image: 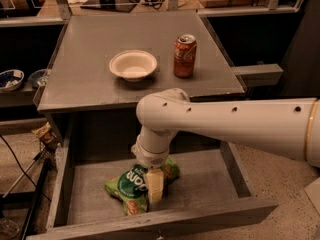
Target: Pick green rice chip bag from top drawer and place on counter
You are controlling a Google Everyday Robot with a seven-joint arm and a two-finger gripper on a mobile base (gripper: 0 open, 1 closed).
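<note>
The green rice chip bag [131, 186] lies crumpled on the floor of the open top drawer [95, 194], left of its middle. My gripper [155, 188] hangs from the white arm and reaches straight down into the drawer. Its cream fingertips [155, 185] rest on the right part of the bag. The bag still lies on the drawer floor. The counter [95, 71] is the grey tabletop above and behind the drawer.
A white bowl [133, 64] and a red soda can [184, 55] stand on the counter. A small tan wrapper [42, 133] lies left of the cabinet. Bowls [10, 78] sit on the dark left shelf. The drawer's front panel [165, 221] is nearest the camera.
</note>
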